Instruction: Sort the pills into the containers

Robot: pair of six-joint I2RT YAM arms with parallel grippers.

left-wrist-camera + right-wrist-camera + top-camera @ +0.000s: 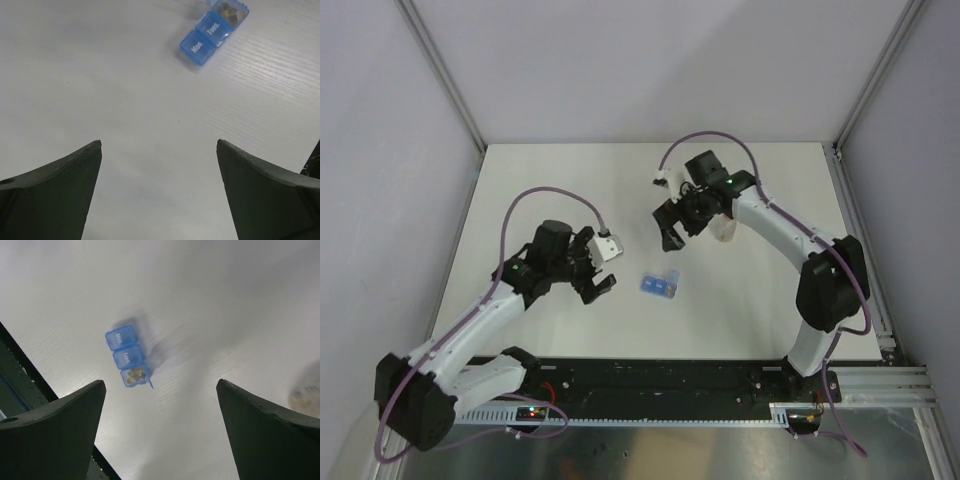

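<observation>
The containers (660,284) are a small blue strip of three joined compartments lying on the white table between both arms. In the left wrist view the containers (214,31) sit far ahead at the upper right. Two lids read "Mon." and "Tues." and are down. The end compartment is uncovered, with orange-brown pills (231,11) inside. The right wrist view shows the containers (127,356) below and left of centre, the pills (135,374) in the nearest compartment. My left gripper (598,264) (159,142) is open and empty, left of the strip. My right gripper (670,232) (160,382) hangs open and empty above and behind it.
A pale clear vial (725,231) stands on the table just right of my right gripper, seen as a blur (306,392) at the right edge of the right wrist view. The black base rail (660,380) runs along the table's near edge.
</observation>
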